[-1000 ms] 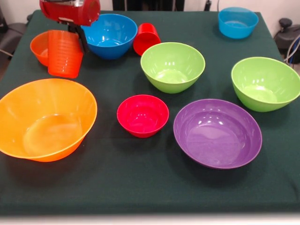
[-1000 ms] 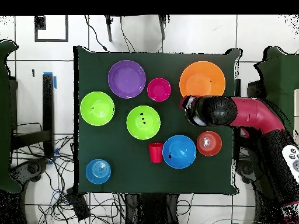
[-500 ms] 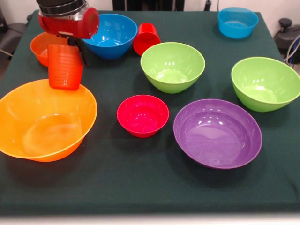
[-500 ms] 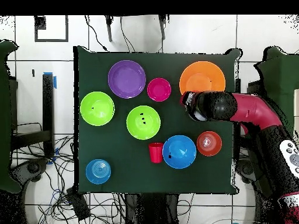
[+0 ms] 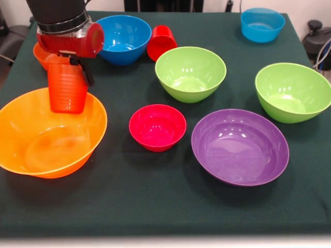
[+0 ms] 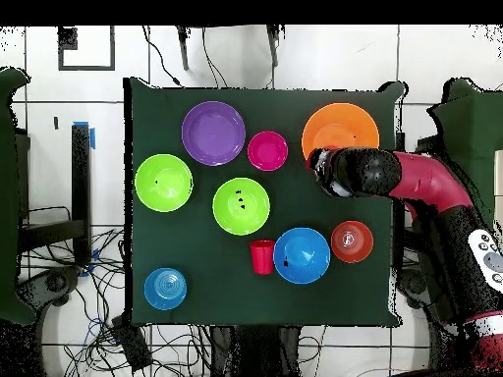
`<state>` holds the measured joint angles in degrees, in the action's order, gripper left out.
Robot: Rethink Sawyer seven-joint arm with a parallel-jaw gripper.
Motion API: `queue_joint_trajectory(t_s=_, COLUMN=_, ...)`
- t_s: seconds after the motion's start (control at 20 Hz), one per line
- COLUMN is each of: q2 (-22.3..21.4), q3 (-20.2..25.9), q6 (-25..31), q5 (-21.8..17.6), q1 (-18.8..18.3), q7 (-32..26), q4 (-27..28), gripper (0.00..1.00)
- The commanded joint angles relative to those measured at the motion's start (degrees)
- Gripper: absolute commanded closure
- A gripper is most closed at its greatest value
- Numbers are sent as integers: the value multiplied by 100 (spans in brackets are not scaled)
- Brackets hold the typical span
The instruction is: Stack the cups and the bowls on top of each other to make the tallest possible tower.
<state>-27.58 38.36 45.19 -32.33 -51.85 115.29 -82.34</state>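
Note:
My gripper (image 5: pixel 69 71) is shut on the orange cup (image 5: pixel 66 92), which hangs upright over the far rim of the big orange bowl (image 5: pixel 77 155). In the overhead view the red wrist (image 6: pixel 339 173) covers the cup at the edge of that bowl (image 6: pixel 340 124). The small crimson bowl (image 5: pixel 157 127) sits empty to the right of the big one. A red cup (image 5: pixel 161 42) lies on its side beside a blue bowl (image 5: pixel 123 39). The small orange bowl (image 5: pixel 40 53) is partly hidden behind the gripper.
A wide purple bowl (image 5: pixel 239 146) sits front right, with two lime green bowls (image 5: pixel 190 73) (image 5: pixel 292 91) behind it. A second blue bowl (image 5: pixel 262 24) stands at the far right corner. The arm (image 6: pixel 432 201) reaches in over the table's edge.
The gripper has carried the orange cup away from the small orange bowl, nearer and lower, until it hangs over the big orange bowl's far rim. The other things have stayed put.

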Motion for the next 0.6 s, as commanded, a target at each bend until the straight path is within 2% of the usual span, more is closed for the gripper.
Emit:
queue_joint_trajectory(t_s=0.05, q2=269, q3=45, q6=578, q5=-397, q1=102, q7=-1856, q4=496, gripper=100)
queue_joint_trajectory(t_s=0.3, q2=369, q3=0, q6=504, q5=-409, q1=104, q7=-1919, q4=592, gripper=100)
queue_joint_trajectory(t_s=0.6, q2=415, q3=-94, q6=203, q5=-505, q1=111, q7=-1715, q4=493, gripper=100)
